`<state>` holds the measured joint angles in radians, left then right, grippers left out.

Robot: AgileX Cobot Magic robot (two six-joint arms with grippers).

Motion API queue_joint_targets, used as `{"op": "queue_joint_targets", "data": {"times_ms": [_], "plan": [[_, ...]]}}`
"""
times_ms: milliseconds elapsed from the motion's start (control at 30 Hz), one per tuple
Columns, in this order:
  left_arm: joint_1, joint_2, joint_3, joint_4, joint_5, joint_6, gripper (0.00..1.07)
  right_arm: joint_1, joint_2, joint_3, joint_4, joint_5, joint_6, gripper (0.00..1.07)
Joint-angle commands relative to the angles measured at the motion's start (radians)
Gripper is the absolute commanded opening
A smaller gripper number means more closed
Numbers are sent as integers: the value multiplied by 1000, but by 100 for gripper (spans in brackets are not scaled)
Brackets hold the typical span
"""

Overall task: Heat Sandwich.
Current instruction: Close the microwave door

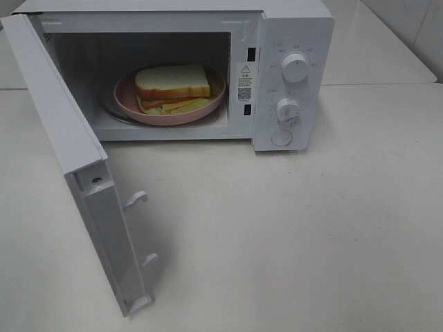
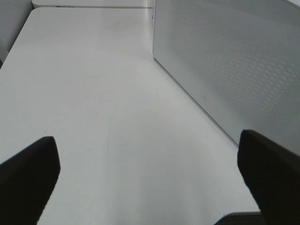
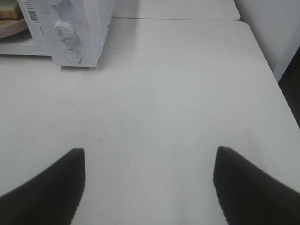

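Since the sandwich [image 1: 172,81] looks soft and light on its pink plate [image 1: 178,118] inside the open microwave [image 1: 294,31], I'd only grab the stiff plate rim, and my left tool [image 2: 149,168] and right tool [image 3: 150,185] are both wide open, empty.

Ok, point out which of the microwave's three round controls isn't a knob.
The bottom button: it is flat, while the upper knob and middle knob above it stick out.

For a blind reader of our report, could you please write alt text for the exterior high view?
A white microwave stands on a white table, door swung wide open; inside, a sandwich sits on a pink plate. Its control panel is on the right.
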<state>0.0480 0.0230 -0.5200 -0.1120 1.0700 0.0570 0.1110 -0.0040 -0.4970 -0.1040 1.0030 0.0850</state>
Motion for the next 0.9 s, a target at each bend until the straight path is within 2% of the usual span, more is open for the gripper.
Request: {"op": "queue_joint_targets", "data": {"times_ms": [33, 233, 400, 467, 500, 533, 567, 600, 633, 667, 700, 733, 767, 800, 833, 900], "plan": [[-4, 22, -11, 1, -20, -6, 96, -7, -29, -1, -1, -8, -1, 74], [-4, 125, -30, -4, -124, -5, 95, -7, -29, -1, -1, -8, -1, 74], [-4, 259, -30, -4, -207, -5, 87, -7, -29, -1, -1, -8, -1, 74], [-4, 305, -30, -4, -237, -5, 72, -7, -29, -1, -1, -8, -1, 74], [-4, 305, -30, -4, -237, -5, 72, -7, -29, -1, -1, -8, -1, 74], [-4, 324, -30, -4, -253, -5, 65, -7, -29, -1, -1, -8, -1, 74], [-4, 370, -30, -4, -276, -5, 51, -7, -29, -1, -1, -8, -1, 74], [-4, 389, -30, -4, -287, -5, 43, -7, -29, -1, -1, -8, -1, 74], [-4, 389, -30, -4, -287, -5, 43, -7, -29, -1, -1, -8, -1, 74], [-4, 413, -30, -4, -295, -5, 34, -7, -29, -1, -1, -8, -1, 74], [-4, 457, -30, -4, -311, -5, 18, -7, -29, -1, -1, -8, -1, 74], [-4, 483, -30, -4, -324, -5, 10, -7, -29, -1, -1, -8, -1, 74], [-4, 483, -30, -4, -324, -5, 10, -7, -29, -1, -1, -8, -1, 74], [-4, 510, -30, -4, -337, -5, 2, -7, -29, -1, -1, -8, -1, 74], [-4, 555, -24, -4, -387, -4, 0, -7, -29, -1, -1, -8, -1, 74], [-4, 598, 0, -4, -474, -2, 0, -7, -29, -1, -1, -8, -1, 74]]}}
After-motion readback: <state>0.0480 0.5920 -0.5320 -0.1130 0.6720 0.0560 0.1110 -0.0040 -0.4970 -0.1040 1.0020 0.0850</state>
